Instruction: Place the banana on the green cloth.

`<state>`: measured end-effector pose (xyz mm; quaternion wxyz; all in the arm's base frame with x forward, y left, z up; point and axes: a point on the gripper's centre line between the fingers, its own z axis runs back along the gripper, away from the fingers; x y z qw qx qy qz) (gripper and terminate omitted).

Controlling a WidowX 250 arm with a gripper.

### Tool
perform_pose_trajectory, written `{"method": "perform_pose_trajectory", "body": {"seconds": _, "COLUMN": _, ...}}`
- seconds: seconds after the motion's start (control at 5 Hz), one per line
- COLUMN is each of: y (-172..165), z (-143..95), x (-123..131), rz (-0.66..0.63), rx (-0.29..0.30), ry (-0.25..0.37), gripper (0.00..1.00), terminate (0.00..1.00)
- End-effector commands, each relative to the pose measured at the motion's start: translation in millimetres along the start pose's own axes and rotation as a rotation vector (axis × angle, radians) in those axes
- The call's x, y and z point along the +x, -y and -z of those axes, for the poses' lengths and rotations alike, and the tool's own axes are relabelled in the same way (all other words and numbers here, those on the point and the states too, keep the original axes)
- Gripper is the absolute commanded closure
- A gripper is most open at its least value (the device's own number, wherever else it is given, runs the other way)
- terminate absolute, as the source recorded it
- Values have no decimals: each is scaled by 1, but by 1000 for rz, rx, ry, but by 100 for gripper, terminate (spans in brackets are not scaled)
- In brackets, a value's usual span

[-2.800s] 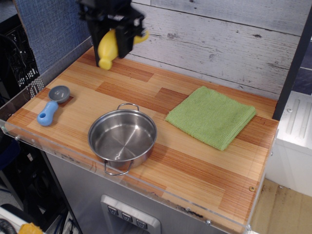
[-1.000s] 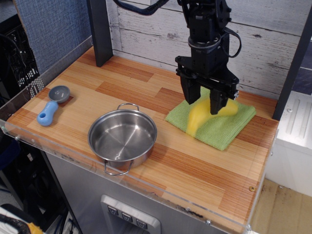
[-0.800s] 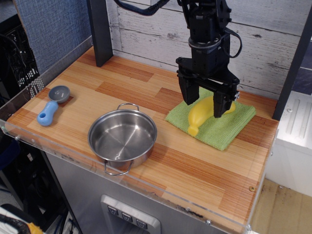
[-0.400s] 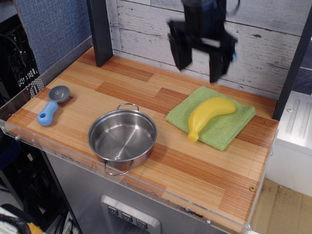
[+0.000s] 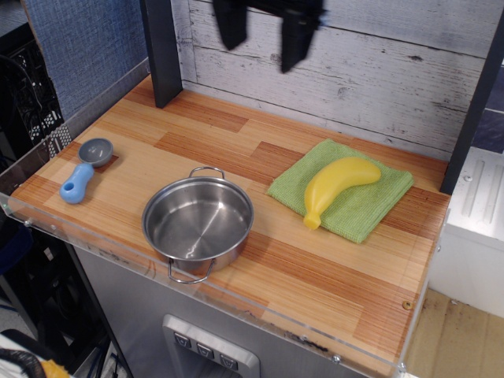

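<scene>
The yellow banana (image 5: 335, 186) lies flat on the light green cloth (image 5: 370, 206) at the right back of the wooden table, its thin end toward the front left. My gripper (image 5: 262, 35) is high at the top of the view, well above and to the back left of the banana. It is blurred, its two black fingers (image 5: 295, 43) hang apart, and it holds nothing.
A steel pot (image 5: 198, 223) with two handles stands at the front middle. A blue and grey scoop (image 5: 85, 168) lies at the left edge. A dark post (image 5: 161, 51) stands at the back left. A white plank wall backs the table (image 5: 260, 260).
The gripper carried the banana from the back left to the cloth, set it down, opened, then rose and moved left. The banana now rests on the cloth.
</scene>
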<state>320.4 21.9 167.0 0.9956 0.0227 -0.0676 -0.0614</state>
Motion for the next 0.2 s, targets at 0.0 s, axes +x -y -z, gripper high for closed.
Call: {"method": "perform_pose_trajectory", "body": {"seconds": 0.0, "y": 6, "z": -19, "x": 1, "rz": 0, "rx": 13, "ry": 59, "gripper": 0, "terminate": 100}}
